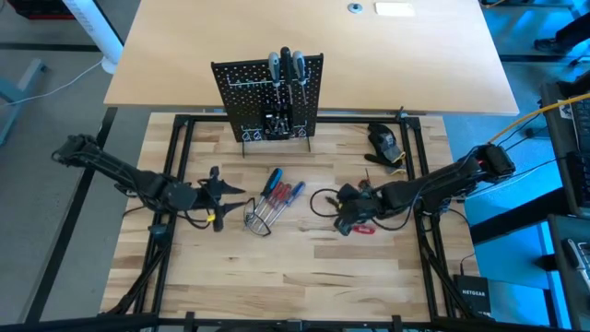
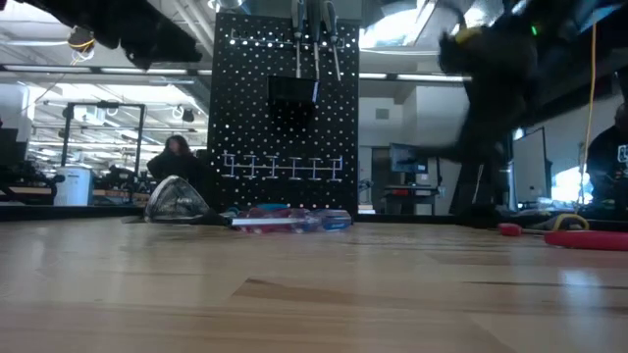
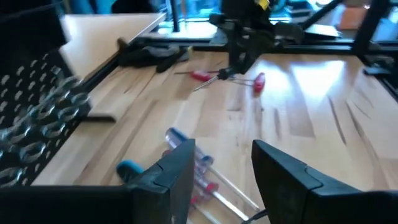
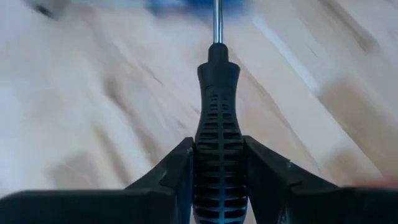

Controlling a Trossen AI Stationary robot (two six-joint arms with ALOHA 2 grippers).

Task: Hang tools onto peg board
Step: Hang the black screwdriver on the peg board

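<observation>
The black peg board (image 1: pixel 241 97) stands upright on its wire feet at the table's far side, with a few tools (image 1: pixel 286 66) hanging at its top. Several blue- and red-handled screwdrivers (image 1: pixel 278 192) lie in a heap mid-table beside a pair of clear safety glasses. My right gripper (image 1: pixel 343 212) hovers right of the heap, shut on a black-handled screwdriver (image 4: pixel 217 124). My left gripper (image 3: pixel 224 171) stands open left of the heap with nothing between its fingers. Red-handled screwdrivers (image 1: pixel 365 229) lie on the table beside my right gripper. My right gripper pinches the screwdriver's black ribbed handle (image 4: pixel 217 168) between its two fingers, which lie along its two sides. The silver shaft (image 4: pixel 216 18) sticks out ahead of the fingers, slanting down toward the table. Whether its tip touches the wood I cannot tell.
A dark rounded lump (image 1: pixel 383 140) sits at the far right near the black frame rail (image 1: pixel 419 157). Bare wood lies along the near part of the table (image 1: pixel 295 277). Cables trail from both arms.
</observation>
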